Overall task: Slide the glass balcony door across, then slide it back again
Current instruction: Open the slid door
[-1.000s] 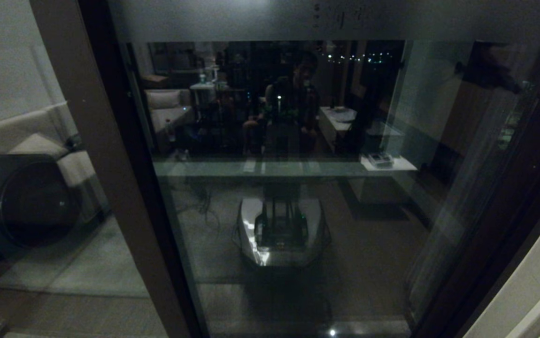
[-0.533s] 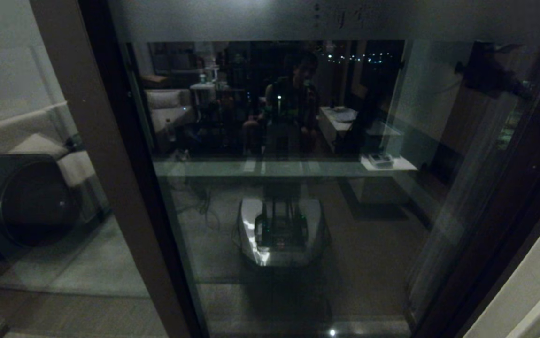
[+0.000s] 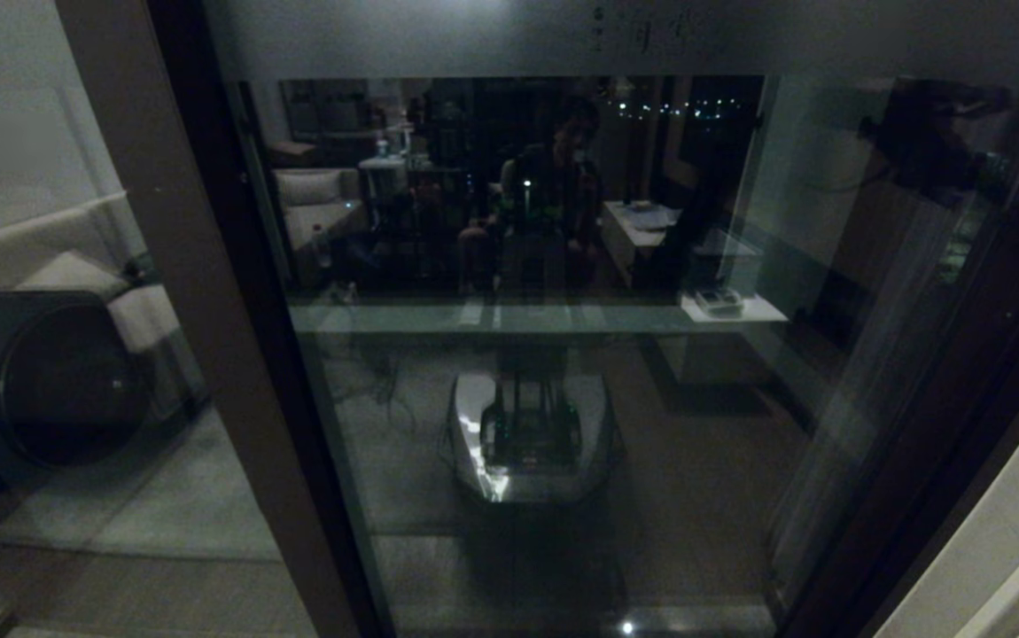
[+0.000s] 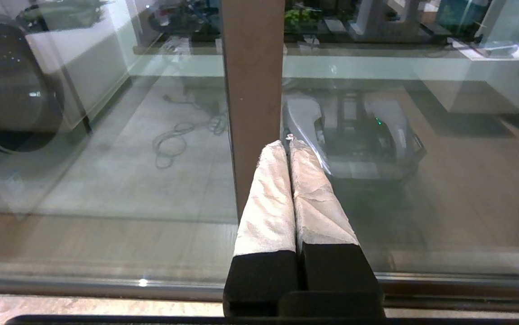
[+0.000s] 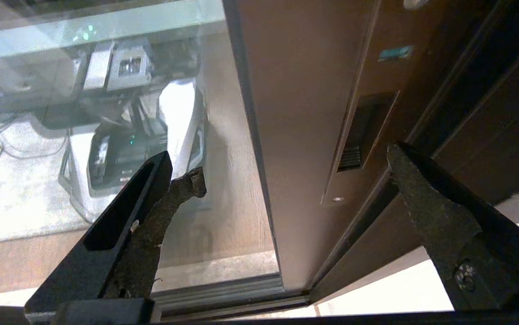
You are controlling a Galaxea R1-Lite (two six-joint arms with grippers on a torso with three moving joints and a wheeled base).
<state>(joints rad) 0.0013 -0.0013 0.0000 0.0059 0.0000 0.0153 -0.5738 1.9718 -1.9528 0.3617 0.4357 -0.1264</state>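
The glass balcony door [image 3: 545, 399] fills the head view, clear glass in a dark brown frame under a frosted band [image 3: 474, 40] with small characters. Neither gripper shows directly in that view. In the left wrist view my left gripper [image 4: 286, 144] is shut, empty, its white-wrapped fingertips at the right edge of a brown upright stile [image 4: 252, 67]. In the right wrist view my right gripper [image 5: 295, 169] stands open, holding nothing, in front of the door's right stile [image 5: 295, 90]. The slim recessed handle [image 5: 359, 131] lies between its two fingers and a little beyond them.
Left of the brown stile is another glass pane [image 3: 31, 177] with a dark round-fronted washing machine [image 3: 58, 381] behind it. The floor track [image 4: 106, 284] runs along the bottom. A pale wall edge [image 3: 1006, 549] stands at the right. My own base [image 3: 527, 434] reflects in the glass.
The dark reflection of an arm in the upper right of the glass has drifted slightly to the right. The door frame has not visibly moved.
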